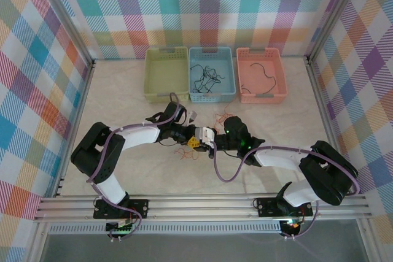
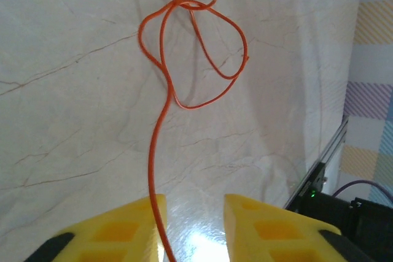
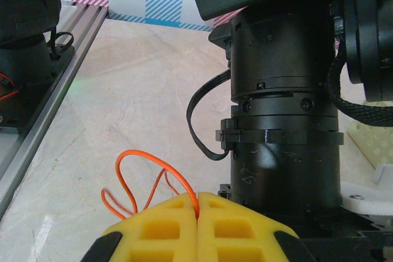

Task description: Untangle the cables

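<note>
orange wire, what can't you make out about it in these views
- Left wrist: the wire has its lower end cut off by the bottom edge, between the left gripper's open jaws.
- Right wrist: the stretch pinched in the right gripper's shut jaws, hidden by them.
- Top external: how it loops near both grippers, too small.

Walls: pastel plaid panels [image 1: 215, 4] in pink, teal, yellow and lilac close off the back and both sides.
Surface: pale cream marble-look top [image 1: 276, 121] with faint brown veins.
Frame: slanting silver aluminium corner posts [image 1: 67, 23]; ribbed aluminium rail [image 1: 202, 204] along the near edge.
Light: even, with a bright glare patch [image 2: 202, 237] on the surface.
</note>
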Robot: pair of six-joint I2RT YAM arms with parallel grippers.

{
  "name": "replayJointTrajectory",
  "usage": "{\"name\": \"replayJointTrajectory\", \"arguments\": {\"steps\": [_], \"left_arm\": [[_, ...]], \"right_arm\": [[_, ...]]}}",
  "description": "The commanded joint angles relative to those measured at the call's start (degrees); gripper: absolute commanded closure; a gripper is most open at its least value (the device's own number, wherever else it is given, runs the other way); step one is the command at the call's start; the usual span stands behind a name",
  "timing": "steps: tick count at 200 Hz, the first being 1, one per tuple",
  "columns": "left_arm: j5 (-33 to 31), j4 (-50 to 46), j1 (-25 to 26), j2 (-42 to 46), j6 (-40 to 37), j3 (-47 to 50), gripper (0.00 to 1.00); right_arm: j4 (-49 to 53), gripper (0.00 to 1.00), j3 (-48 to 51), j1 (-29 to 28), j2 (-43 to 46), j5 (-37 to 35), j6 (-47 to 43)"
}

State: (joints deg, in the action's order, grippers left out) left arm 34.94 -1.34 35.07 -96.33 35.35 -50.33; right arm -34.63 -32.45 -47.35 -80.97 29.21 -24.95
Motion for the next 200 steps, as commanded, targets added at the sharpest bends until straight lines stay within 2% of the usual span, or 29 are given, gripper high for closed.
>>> {"name": "replayJointTrajectory", "arguments": {"steps": [1, 30, 50, 56, 85, 116, 133, 151, 168, 178, 200], "left_arm": [[-1.02, -1.27, 0.48, 0.20, -0.85, -1.29, 0.87], [-6.25, -3.62, -0.29, 2.34, -1.77, -0.83, 1.00], [-11.10, -5.86, -1.99, 3.93, -2.10, -0.09, 1.00], [-12.39, -6.43, -2.66, 4.17, -1.91, 0.14, 1.00], [-13.42, -5.84, -5.51, 5.40, -0.03, 2.00, 1.00], [-15.64, -6.12, -6.79, 6.79, 0.84, 2.96, 1.00], [-17.06, -6.45, -7.46, 7.54, 1.30, 3.53, 1.00], [-21.36, -8.37, -8.07, 9.54, 1.36, 3.81, 1.00], [-24.76, -8.93, -8.50, 12.23, 1.37, 4.90, 1.00], [-26.23, -9.40, -8.70, 13.60, 1.22, 5.31, 1.00], [-28.87, -9.98, -9.42, 16.11, 1.34, 6.37, 1.00]], "right_arm": [[-0.35, 1.00, 0.63, -0.46, 0.55, 1.39, -1.33], [-0.72, 1.00, 0.93, -0.46, 1.11, 1.90, -1.15], [-1.05, 1.00, 1.44, -0.63, 1.72, 0.36, -1.03], [-4.00, 1.00, 2.14, -0.64, 2.13, -0.48, -0.50], [-13.44, 1.00, 7.00, -0.53, 6.21, -8.54, 1.46], [-20.58, 1.00, 11.69, -0.13, 12.04, -23.45, 3.08], [-20.86, 1.00, 12.33, -0.06, 14.20, -37.54, 3.46], [-19.89, 1.00, 11.99, 1.58, 15.13, -51.00, 6.96], [-18.12, 1.00, 11.44, 4.69, 15.26, -60.50, 14.13], [-16.22, 1.00, 11.53, 7.34, 16.01, -65.20, 21.75], [-2.44, 1.00, 10.88, 15.18, 19.97, -70.21, 40.16]]}}
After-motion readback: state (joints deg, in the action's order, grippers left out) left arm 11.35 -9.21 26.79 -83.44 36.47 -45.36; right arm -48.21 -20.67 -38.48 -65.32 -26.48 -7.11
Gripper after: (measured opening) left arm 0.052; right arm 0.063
